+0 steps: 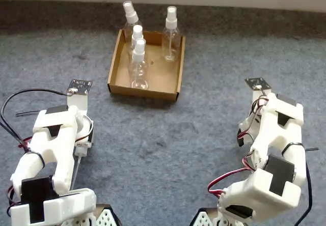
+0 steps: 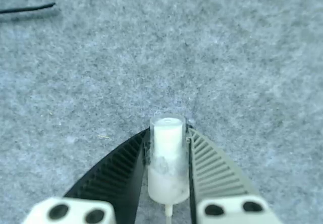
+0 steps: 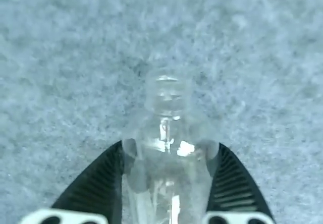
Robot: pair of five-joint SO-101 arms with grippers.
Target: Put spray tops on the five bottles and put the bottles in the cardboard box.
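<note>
The left arm's jaws are closed down on a white spray top (image 2: 166, 158), one ribbed pad against each side of its clear cover, with no gap showing. The right arm's jaws stand wider, spread round the shoulders of an open clear bottle (image 3: 169, 133) and pressing on both its sides. Each arm thus holds one half of the last pair. I take this as readiness to join them over the bare middle of the tabletop (image 1: 168, 134) before the bottle goes to the cardboard box (image 1: 116, 65).

That box sits at the far side, between the left arm (image 1: 56, 144) and the right arm (image 1: 277, 144) and well apart from both. Four capped bottles (image 1: 138, 65) stand upright there, three along one side and one at the other. The rearmost may stand just behind the back wall rather than inside; the high view does not settle it.

The spray top's long axis runs along the jaws. Its covered head points away from the wrist and its thin dip tube trails back between the pads toward the arm. The bottle lies the same way in its own jaws, with its long axis in line with them and its open mouth pointing away from the wrist. As held, the tube is turned away from that mouth, so I judge the top needs turning before it can enter.
</note>
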